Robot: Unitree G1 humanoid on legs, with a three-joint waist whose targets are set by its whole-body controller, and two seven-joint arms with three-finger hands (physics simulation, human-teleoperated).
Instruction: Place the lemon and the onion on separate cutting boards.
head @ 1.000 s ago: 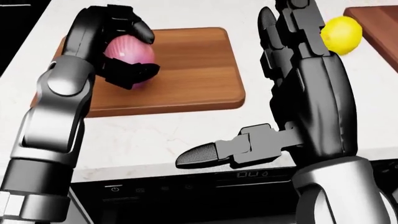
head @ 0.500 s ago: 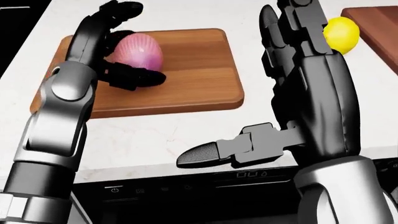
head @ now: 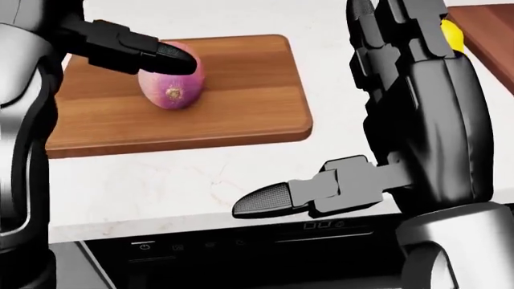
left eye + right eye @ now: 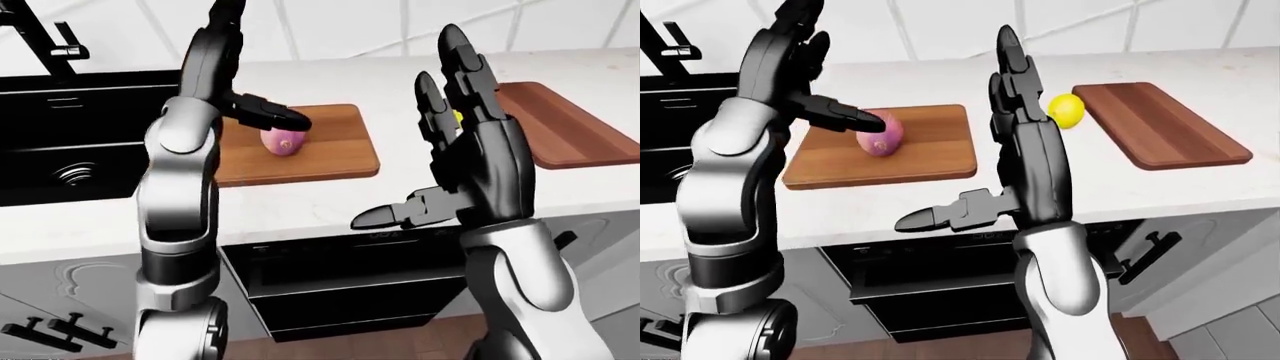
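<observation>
On the left cutting board (image 4: 902, 154), the onion (image 3: 171, 85) is seen lying free, root end turned toward the camera. Above it the left hand (image 4: 800, 71) is raised with its fingers extended, the thumb (image 3: 132, 49) reaching across the onion's top in the head view; contact cannot be told. The right hand (image 4: 1005, 112) is held upright and empty, fingers extended and thumb (image 3: 309, 191) jutting left. The lemon (image 4: 1066, 110) is seen on the white counter (image 4: 1040, 184), just beside the right cutting board (image 4: 1160, 124) and off it.
</observation>
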